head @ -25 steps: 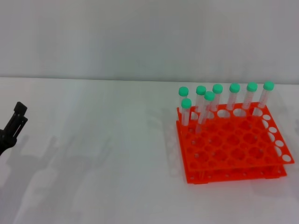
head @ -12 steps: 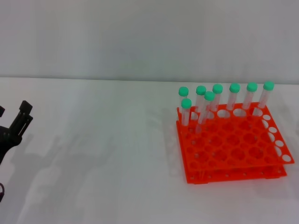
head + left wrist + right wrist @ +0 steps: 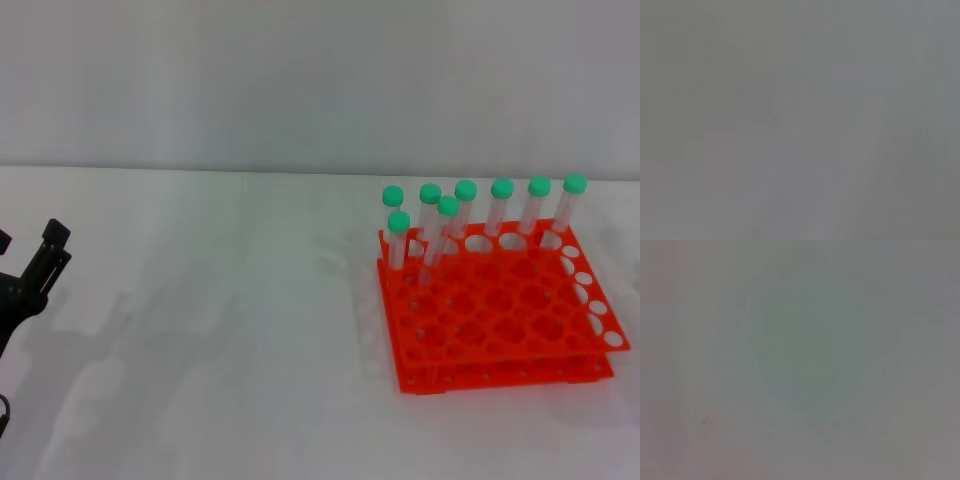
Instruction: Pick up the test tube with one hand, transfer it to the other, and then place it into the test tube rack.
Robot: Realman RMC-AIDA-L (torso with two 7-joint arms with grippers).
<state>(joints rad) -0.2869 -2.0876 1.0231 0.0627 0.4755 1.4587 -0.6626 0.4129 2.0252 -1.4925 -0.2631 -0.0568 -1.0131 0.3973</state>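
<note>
Left gripper [image 3: 25,270] at table's [image 3: 220,330] left edge — 8 tubes [image 3: 500,210] racked [image 3: 500,310].

Bright, even light; soft shadows; both wrist views featureless blur.

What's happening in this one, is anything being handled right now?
Nothing is held at this moment. The left gripper sits at the far left edge of the white table, well away from the orange test tube rack. Eight green-capped tubes stand upright in the rack's back rows, such as one at the back-left corner. The right gripper is out of view, and both wrist views show only blank surface.
</note>
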